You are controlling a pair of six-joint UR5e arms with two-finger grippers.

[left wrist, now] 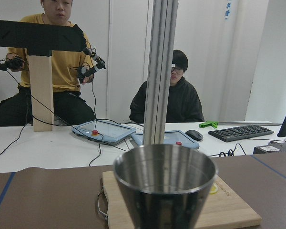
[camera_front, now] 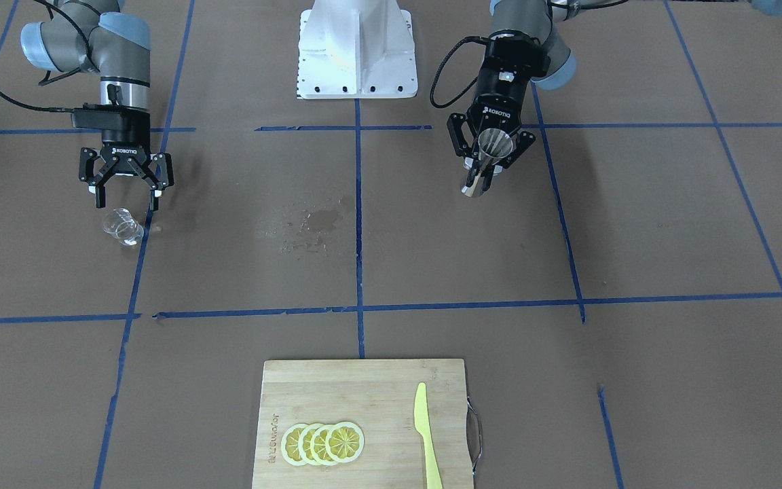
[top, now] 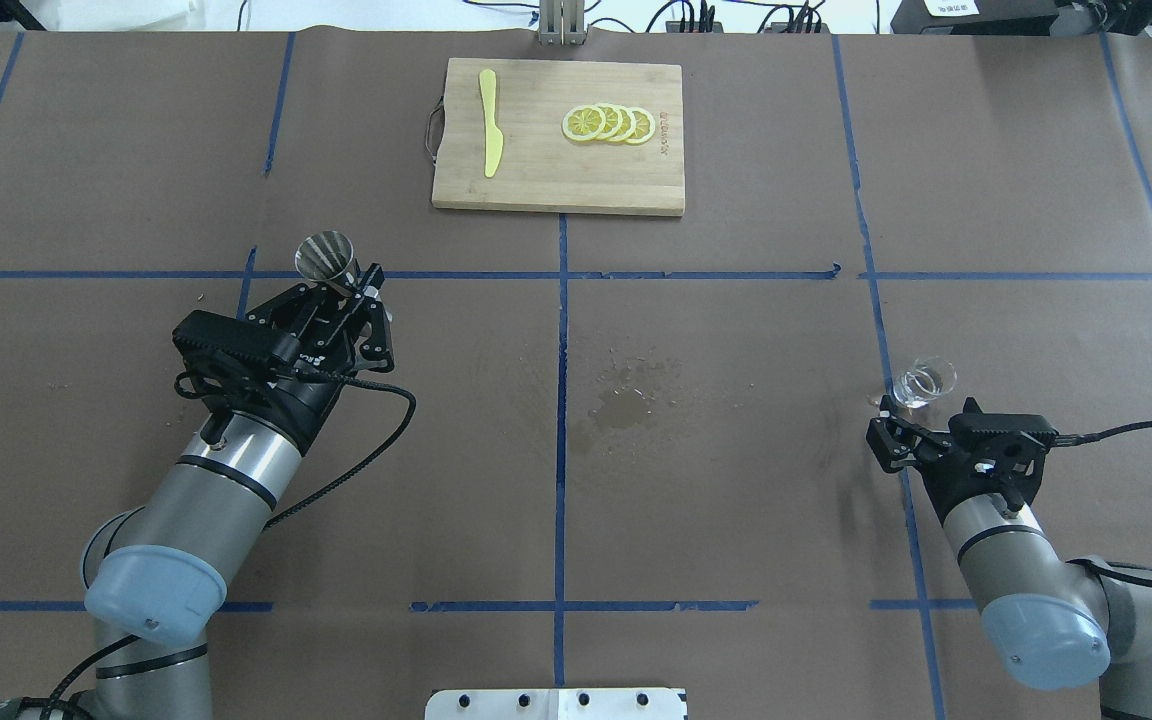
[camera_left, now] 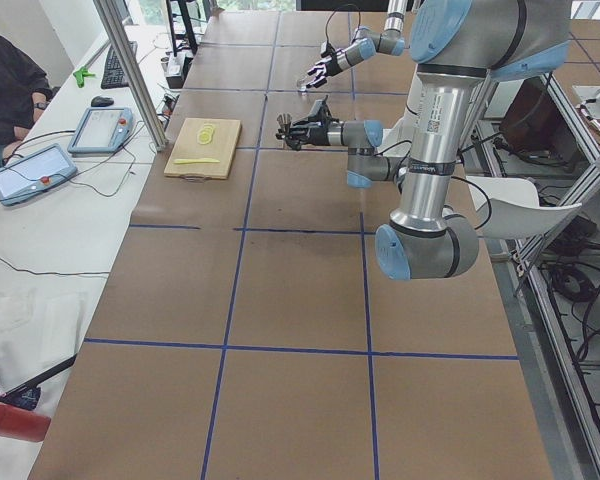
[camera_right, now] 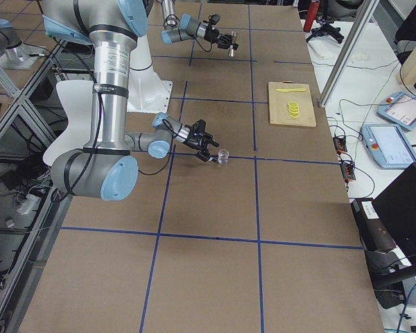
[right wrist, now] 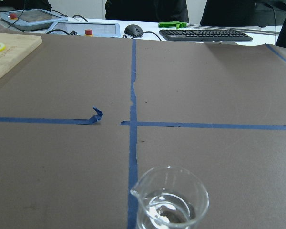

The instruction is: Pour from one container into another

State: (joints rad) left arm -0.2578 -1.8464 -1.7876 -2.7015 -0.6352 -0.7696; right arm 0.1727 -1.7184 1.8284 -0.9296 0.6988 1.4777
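Observation:
A steel cup (top: 326, 255) stands upright in my left gripper (top: 344, 288), which is shut on its lower part; the cup (left wrist: 164, 186) fills the bottom of the left wrist view, and in the front-facing view it (camera_front: 496, 142) sits between the black fingers. A small clear glass beaker (top: 923, 383) with a little liquid stands on the table at the right. My right gripper (top: 921, 413) is open just behind the beaker (camera_front: 123, 227) and does not touch it. The right wrist view shows the beaker (right wrist: 171, 200) low and centred, with no fingers around it.
A wooden cutting board (top: 536, 170) at the far middle carries lemon slices (top: 608, 123) and a yellow knife (top: 490, 135). A wet stain (top: 626, 400) marks the brown paper near the centre. Blue tape lines cross the table, and the robot base (camera_front: 357, 51) is at the near edge.

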